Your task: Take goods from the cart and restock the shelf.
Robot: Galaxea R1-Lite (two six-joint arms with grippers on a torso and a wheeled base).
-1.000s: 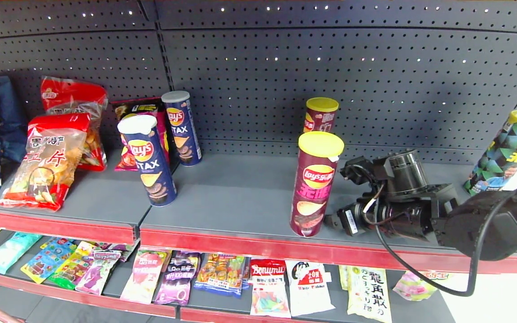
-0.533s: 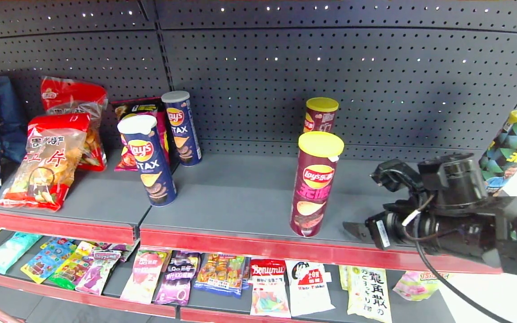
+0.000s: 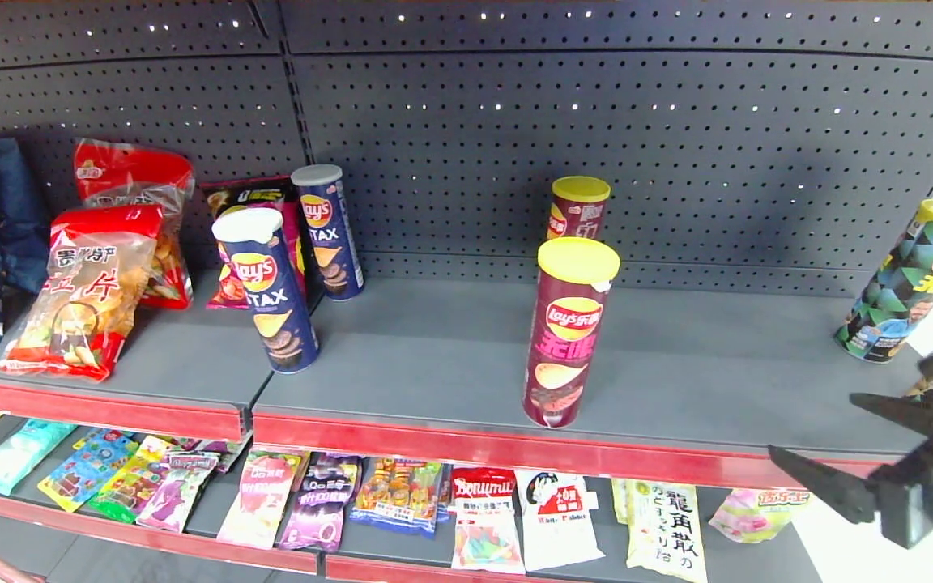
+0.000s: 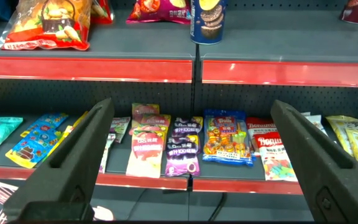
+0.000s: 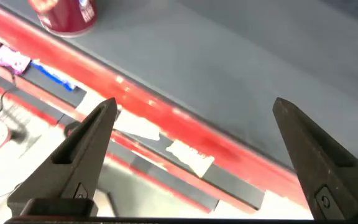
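two maroon cans (image 3: 568, 340) stand upright mid-frame on the shelf (image 3: 434, 356), labels out for display; your right gripper (image 3: 813, 423), lower right, and left gripper (image 4: 191, 104) are empty, fingers spread for the next item.

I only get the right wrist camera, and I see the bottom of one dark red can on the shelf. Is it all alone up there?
Observer: No. A second dark red can stands right behind the front dark red can, near the back wall of the shelf.
Operator: What's over on my right?
Observer: A patterned can with a yellow lid stands at the shelf's right end, farther in than your right gripper.
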